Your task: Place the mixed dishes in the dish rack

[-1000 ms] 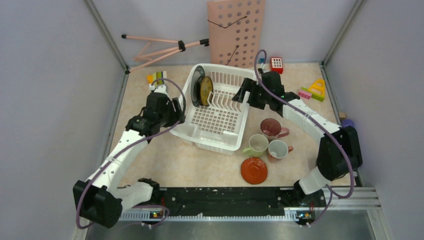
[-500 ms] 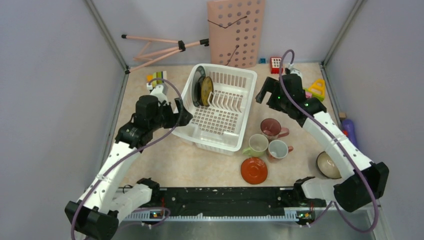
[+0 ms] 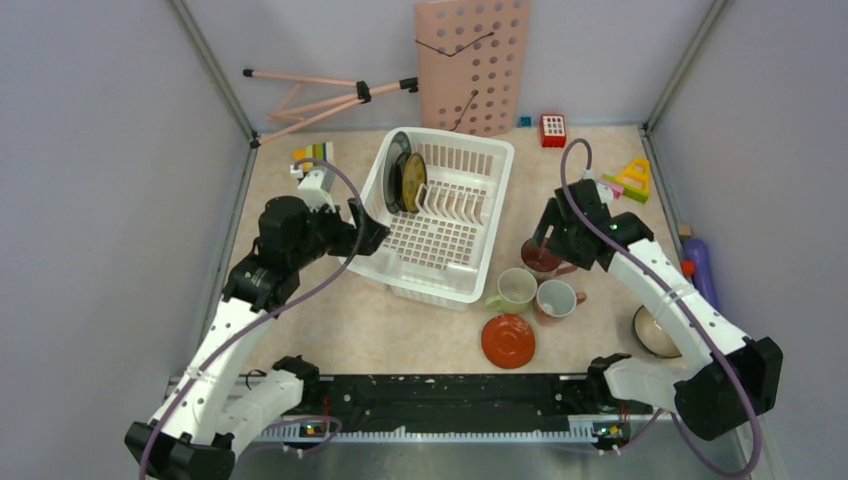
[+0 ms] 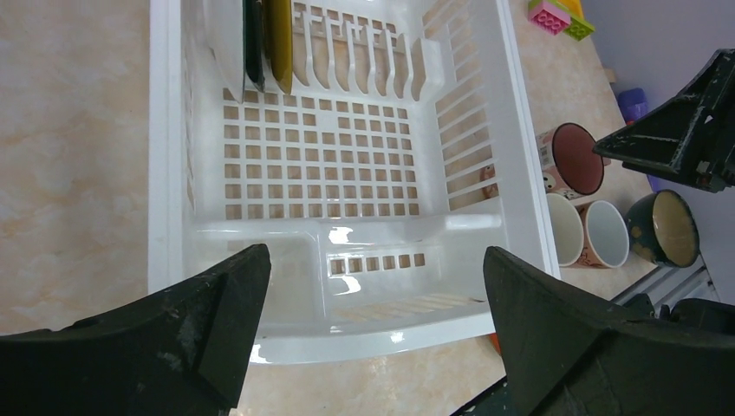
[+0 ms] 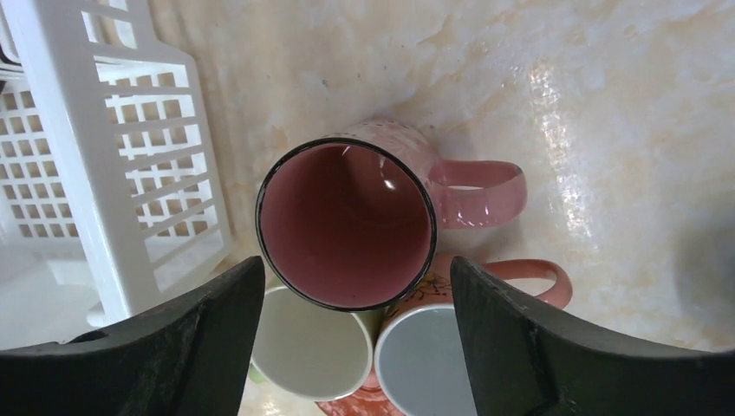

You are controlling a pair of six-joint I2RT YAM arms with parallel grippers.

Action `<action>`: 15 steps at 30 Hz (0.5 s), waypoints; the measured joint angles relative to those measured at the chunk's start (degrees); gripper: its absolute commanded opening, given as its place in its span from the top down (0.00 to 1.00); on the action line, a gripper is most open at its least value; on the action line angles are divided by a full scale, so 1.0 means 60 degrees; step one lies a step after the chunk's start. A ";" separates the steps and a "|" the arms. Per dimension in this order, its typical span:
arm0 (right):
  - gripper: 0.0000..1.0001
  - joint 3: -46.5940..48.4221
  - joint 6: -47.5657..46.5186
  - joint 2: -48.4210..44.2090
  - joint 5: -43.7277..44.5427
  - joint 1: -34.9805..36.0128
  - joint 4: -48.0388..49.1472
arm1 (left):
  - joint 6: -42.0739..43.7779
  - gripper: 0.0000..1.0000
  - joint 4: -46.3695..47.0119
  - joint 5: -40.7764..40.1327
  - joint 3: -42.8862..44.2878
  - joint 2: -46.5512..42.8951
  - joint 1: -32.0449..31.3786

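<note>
The white dish rack [image 3: 440, 215] stands mid-table with a black plate [image 3: 397, 170] and a yellow plate [image 3: 412, 182] upright in its far-left tines. My left gripper [image 3: 365, 225] is open and empty, just above the rack's near-left corner [image 4: 347, 234]. My right gripper [image 3: 548, 235] is open, directly above the maroon mug [image 5: 347, 230], with its fingers on either side. A pale-green mug [image 3: 515, 290] and a pink mug [image 3: 556, 298] stand close in front of the maroon one. An orange saucer [image 3: 507, 340] lies nearer. A bluish bowl [image 3: 655, 330] sits at the right.
A pink perforated board [image 3: 472, 65] and a folded tripod [image 3: 320, 95] lean at the back wall. Toy blocks lie at the back [image 3: 552, 128], the right [image 3: 630, 180] and the left [image 3: 312, 155]. A purple bottle [image 3: 697, 262] lies by the right wall.
My right arm has swung from the rack's far-right edge toward the near right and now sits over the maroon mug, uncovering the bowl. My left arm has drawn back slightly from the rack.
</note>
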 measured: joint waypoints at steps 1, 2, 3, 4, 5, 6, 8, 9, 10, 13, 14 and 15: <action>0.35 -0.0069 0.0029 -0.0033 -0.0029 0.0000 -0.0011 | 0.0007 0.07 0.0015 0.0058 0.0000 0.0011 0.0000; 0.41 -0.0153 0.0102 -0.0073 -0.0098 0.0000 0.0015 | 0.0015 0.08 0.0036 0.0098 0.0000 0.0015 0.0000; 0.46 -0.0178 0.0098 -0.0102 -0.0146 0.0000 0.0025 | 0.0033 0.09 0.0073 0.0175 -0.0004 0.0036 0.0000; 0.47 -0.0178 0.0117 -0.0120 -0.0229 0.0000 0.0036 | 0.0036 0.09 0.0098 0.0219 -0.0004 0.0040 0.0000; 0.47 -0.0178 0.0106 -0.0124 -0.0288 0.0000 0.0073 | 0.0044 0.08 0.0113 0.0306 -0.0004 0.0058 0.0000; 0.46 -0.0178 0.0117 -0.0131 -0.0357 0.0000 0.0135 | 0.0047 0.08 0.0117 0.0372 -0.0004 0.0073 0.0000; 0.45 -0.0178 0.0109 -0.0124 -0.0350 0.0000 0.0098 | 0.0051 0.08 0.0135 0.0488 -0.0004 0.0098 0.0000; 0.45 -0.0168 0.0120 -0.0102 -0.0270 0.0000 0.0022 | 0.0066 0.07 0.0142 0.0539 -0.0004 0.0106 0.0000; 0.45 -0.0160 0.0138 -0.0069 -0.0120 0.0000 -0.0066 | 0.0069 0.08 0.0142 0.0576 -0.0004 0.0117 0.0000; 0.45 -0.0146 0.0215 0.0135 0.0430 0.0000 -0.0495 | 0.0073 0.08 0.0146 0.0608 -0.0004 0.0120 0.0000; 0.45 -0.0146 0.0229 0.0204 0.0554 0.0000 -0.0612 | 0.0073 0.08 0.0146 0.0608 -0.0004 0.0120 0.0000; 0.45 -0.0171 0.0255 0.0262 0.0688 0.0000 -0.0678 | 0.0073 0.08 0.0146 0.0612 -0.0004 0.0120 0.0000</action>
